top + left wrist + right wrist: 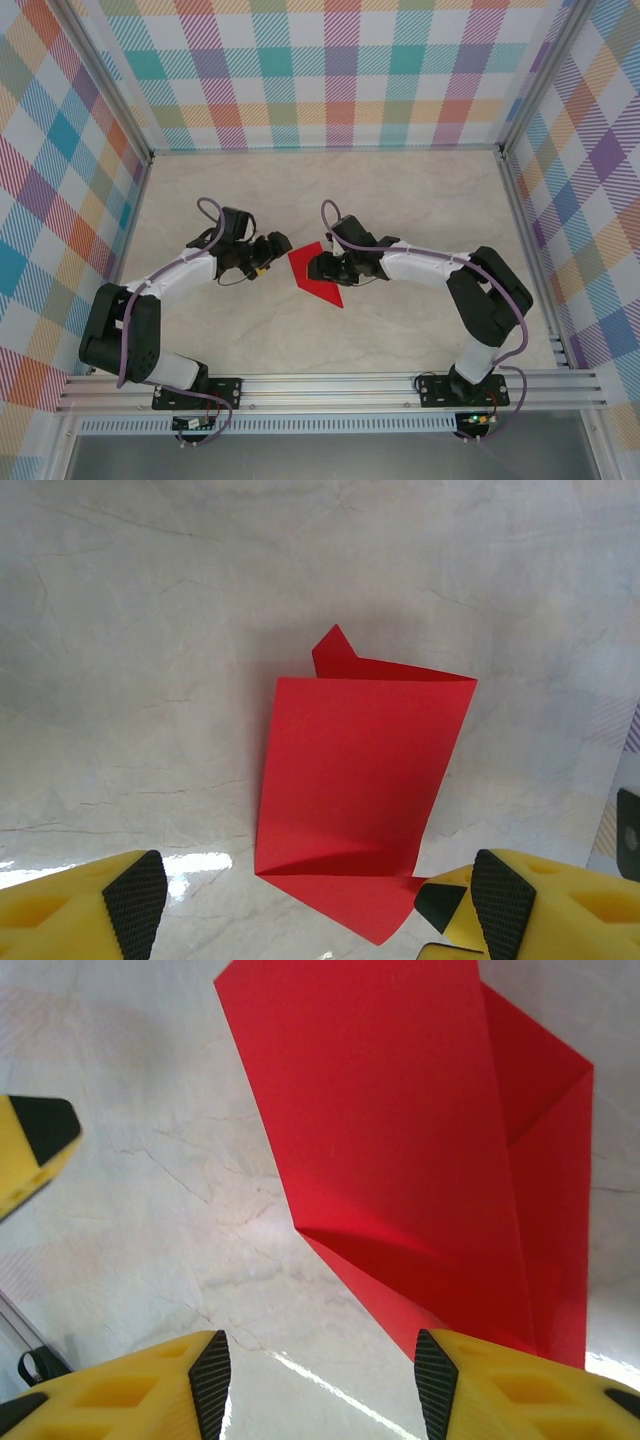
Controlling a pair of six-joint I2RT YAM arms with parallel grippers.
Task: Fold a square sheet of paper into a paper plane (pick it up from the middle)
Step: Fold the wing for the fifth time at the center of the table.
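Note:
The square sheet of paper lies on the pale table between the two grippers. It is bright red and partly folded, with flaps doubled over each other. In the left wrist view the sheet lies flat just ahead of my left gripper, whose jaws stand wide apart with nothing held. In the right wrist view the sheet reaches down to the right finger of my right gripper, which is open over bare table. From above, the left gripper is left of the sheet and the right gripper is at its right edge. The paper plane is this partly folded sheet.
The marble-look table is fenced by checked walls at the back and sides. Aluminium rails carry the arm bases along the near edge. A tip of the right gripper's finger shows by the left gripper's right finger.

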